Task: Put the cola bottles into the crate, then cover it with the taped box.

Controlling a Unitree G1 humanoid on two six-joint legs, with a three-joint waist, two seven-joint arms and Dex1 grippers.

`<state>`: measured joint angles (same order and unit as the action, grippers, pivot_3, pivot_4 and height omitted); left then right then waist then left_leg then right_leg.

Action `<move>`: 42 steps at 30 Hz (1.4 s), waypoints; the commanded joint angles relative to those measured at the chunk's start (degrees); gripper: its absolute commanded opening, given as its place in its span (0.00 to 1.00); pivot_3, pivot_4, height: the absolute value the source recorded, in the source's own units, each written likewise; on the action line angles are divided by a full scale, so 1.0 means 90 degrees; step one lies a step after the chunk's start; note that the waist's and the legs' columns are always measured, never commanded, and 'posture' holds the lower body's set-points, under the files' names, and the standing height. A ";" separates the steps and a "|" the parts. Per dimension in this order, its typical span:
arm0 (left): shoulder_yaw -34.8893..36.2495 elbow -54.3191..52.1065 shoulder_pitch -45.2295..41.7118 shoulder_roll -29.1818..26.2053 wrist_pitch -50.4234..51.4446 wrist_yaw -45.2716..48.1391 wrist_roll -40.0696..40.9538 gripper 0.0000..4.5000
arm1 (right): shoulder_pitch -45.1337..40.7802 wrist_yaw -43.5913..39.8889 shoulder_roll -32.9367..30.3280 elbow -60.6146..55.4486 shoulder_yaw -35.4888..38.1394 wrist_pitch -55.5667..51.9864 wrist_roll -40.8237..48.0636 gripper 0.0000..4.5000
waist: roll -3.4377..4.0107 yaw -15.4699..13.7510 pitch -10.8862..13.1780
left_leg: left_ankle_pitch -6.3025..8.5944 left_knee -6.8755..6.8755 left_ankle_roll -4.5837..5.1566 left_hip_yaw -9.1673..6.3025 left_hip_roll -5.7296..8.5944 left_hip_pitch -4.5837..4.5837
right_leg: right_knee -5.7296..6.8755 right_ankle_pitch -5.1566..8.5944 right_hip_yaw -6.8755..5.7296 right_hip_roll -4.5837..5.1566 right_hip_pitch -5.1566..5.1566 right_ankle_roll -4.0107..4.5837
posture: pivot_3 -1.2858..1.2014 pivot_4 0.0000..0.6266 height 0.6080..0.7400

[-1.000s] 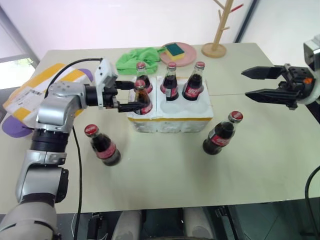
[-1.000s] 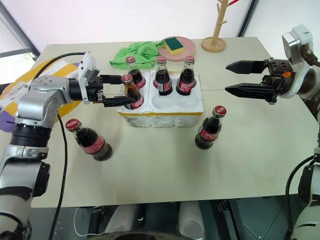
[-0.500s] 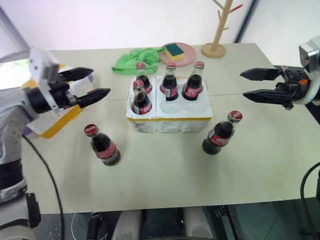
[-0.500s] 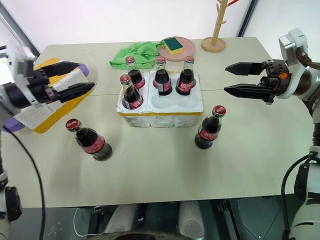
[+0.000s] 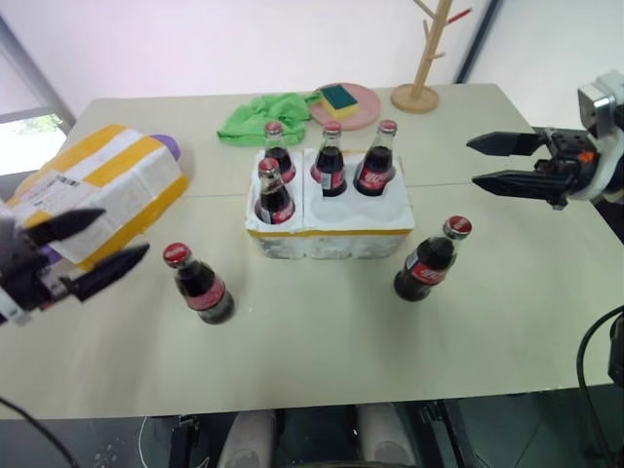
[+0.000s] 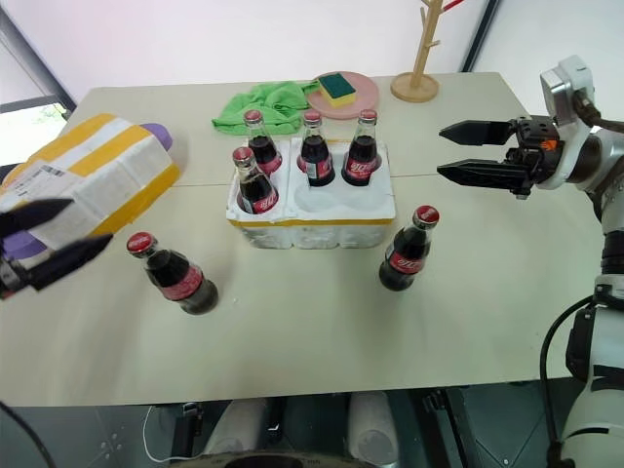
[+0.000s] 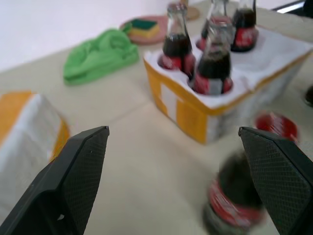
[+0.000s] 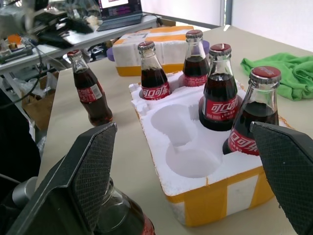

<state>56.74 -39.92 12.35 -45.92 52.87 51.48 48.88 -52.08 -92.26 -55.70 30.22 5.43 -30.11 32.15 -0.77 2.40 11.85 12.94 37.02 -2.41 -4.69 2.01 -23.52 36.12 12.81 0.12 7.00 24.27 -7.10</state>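
Four cola bottles (image 5: 331,161) in crate (image 5: 330,230), two loose on surface. Left fingers (image 5: 97,252) and right fingers (image 5: 497,162) both spread wide, empty (taped box (image 5: 107,185) beside left). Risk: toppling nearest bottle (image 5: 200,285) on approach.

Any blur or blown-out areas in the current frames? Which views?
Left wrist view: the near dark glass cola bottle is smeared and the white foam crate is soft. Right wrist view: crisp, empty wells well lit. Left eye view: the open left gripper is slightly blurred and the window patch at the left edge is bright. Right eye view: sharp, with soft shadows under the bottles.
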 commanded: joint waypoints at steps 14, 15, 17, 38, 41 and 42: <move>-0.1432 -0.0863 0.1533 0.0674 -0.1852 -0.0184 -0.0885 0.99 | -0.0591 -0.0027 0.0002 0.0529 -0.0138 0.0540 -0.0287 1.00 | 0.0000 -0.0007 0.0000 | 0.0001 0.0004 -0.0001 0.0010 -0.0003 0.0001 | -0.0012 -0.0002 0.0002 0.0000 -0.0005 0.0015 | 0.52 0.24 1.00; -0.1742 -0.0857 0.1494 0.0674 -0.1961 -0.0230 -0.1028 0.99 | -0.0591 -0.0027 -0.0008 0.0523 -0.0160 0.0529 -0.0274 1.00 | 0.0000 -0.0011 -0.0001 | 0.0001 0.0004 -0.0001 0.0010 -0.0003 0.0001 | -0.0012 -0.0002 0.0002 0.0000 -0.0005 0.0015 | 0.52 0.24 1.00; -0.2223 -0.0780 0.1486 0.0658 -0.2187 -0.0289 -0.1373 0.99 | -0.0583 -0.0027 -0.0038 0.0494 -0.0198 0.0523 -0.0235 1.00 | 0.0000 -0.0008 -0.0001 | 0.0001 0.0004 -0.0001 0.0010 -0.0003 0.0001 | -0.0012 -0.0002 0.0002 -0.0001 -0.0004 0.0015 | 0.52 0.24 1.00; -0.3697 0.0587 0.0501 0.0833 -0.3078 -0.0676 -0.2079 0.99 | -0.0275 -0.0027 -0.1193 -0.0626 -0.1304 0.0204 0.1376 1.00 | 0.0003 -0.0034 -0.0001 | 0.0002 0.0001 0.0001 0.0012 -0.0005 0.0001 | -0.0015 -0.0003 0.0003 -0.0001 -0.0003 0.0014 | 0.52 0.24 1.00; -0.4003 0.0776 0.0232 0.0871 -0.3142 -0.0744 -0.2200 0.99 | -0.0318 -0.0027 -0.1278 -0.0741 -0.1460 0.0142 0.1618 1.00 | 0.0003 -0.0039 -0.0001 | 0.0002 0.0001 0.0001 0.0013 -0.0005 0.0001 | -0.0013 -0.0003 0.0003 -0.0001 -0.0002 0.0014 | 0.52 0.24 1.00; -0.4067 0.0831 0.0171 0.0884 -0.3168 -0.0756 -0.2226 0.99 | -0.0302 -0.0027 -0.1316 -0.0796 -0.1502 0.0131 0.1694 1.00 | 0.0003 -0.0040 -0.0001 | 0.0002 0.0001 0.0001 0.0013 -0.0005 0.0001 | -0.0012 -0.0003 0.0003 -0.0001 -0.0001 0.0014 | 0.52 0.24 1.00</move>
<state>20.65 -32.47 14.43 -38.03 25.63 45.00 29.31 -53.36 -92.36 -65.70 24.87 -8.67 -28.64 44.76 -0.75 2.04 11.84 12.95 37.03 -2.40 -4.58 1.97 -23.51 36.00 12.78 0.14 6.99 24.27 -6.98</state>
